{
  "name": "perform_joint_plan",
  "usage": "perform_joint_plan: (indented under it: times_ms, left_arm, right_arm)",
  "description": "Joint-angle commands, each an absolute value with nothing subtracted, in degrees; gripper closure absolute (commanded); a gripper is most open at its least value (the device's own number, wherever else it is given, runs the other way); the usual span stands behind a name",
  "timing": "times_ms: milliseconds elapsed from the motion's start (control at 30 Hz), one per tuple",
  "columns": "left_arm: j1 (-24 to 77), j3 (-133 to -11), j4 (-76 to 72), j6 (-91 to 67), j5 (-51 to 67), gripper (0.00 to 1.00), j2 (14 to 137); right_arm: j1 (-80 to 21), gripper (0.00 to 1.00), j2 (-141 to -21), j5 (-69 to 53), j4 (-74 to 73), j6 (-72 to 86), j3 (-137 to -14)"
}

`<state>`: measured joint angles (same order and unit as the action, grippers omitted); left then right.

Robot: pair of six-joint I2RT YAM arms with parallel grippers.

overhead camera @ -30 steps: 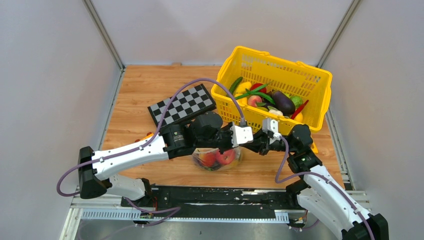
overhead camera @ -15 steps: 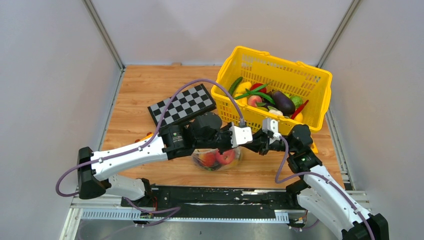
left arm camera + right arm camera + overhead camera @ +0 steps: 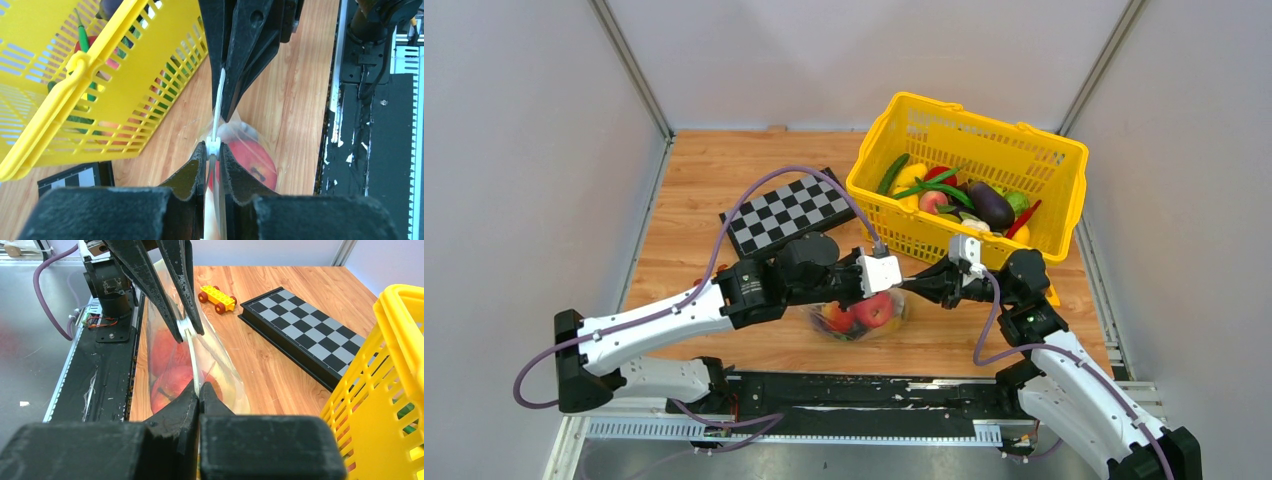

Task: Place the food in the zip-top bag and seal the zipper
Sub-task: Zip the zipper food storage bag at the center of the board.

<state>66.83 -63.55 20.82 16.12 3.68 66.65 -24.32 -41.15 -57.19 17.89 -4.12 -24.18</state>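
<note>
Clear bag by near edge is showing two red fruits; left gripper and right gripper are pinching its zipper.

Lit brightly and evenly, diffuse. Noted only soft, faint shadows beside yellow slotted plastic basket on light wooden counter. Sharp from overhead; blurred up close on black end effector fingers. Mild sheen on clear soft plastic bag.
</note>
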Motion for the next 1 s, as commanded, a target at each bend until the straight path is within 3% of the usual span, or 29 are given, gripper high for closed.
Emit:
perform_joint_plan:
  times_ms: [0,467,733,867,967]
  left_arm:
    - [65.8,-62.3,23.4,15.1,0.6,1.0,63.5]
    - [65.5,-57.8,27.1,11.8,-5.8,1.0,55.7]
    - [65.5,-59.7,26.2,12.1,-4.7,1.0,57.5]
    - [65.5,-60.2,26.7,11.9,-4.2,1.0,58.5]
    - [65.5,-59.8,25.9,11.9,-3.6,1.0,58.6]
  right_arm:
    - [-24.1,1.0,-40.3,-55.9,21.0,-3.4,-24.5]
    - [-24.1,1.0,-39.6,-55.8,19.6,-3.5,-25.3]
    - [-24.1,1.0,-39.8,-50.9,13.3,-4.1,-27.4]
    - [-24.1,0.93,-42.6,-52.7,4.3,-8.3,-32.4]
    - [-24.1,0.78,-44.0,-53.1,1.2,-8.1,-34.2]
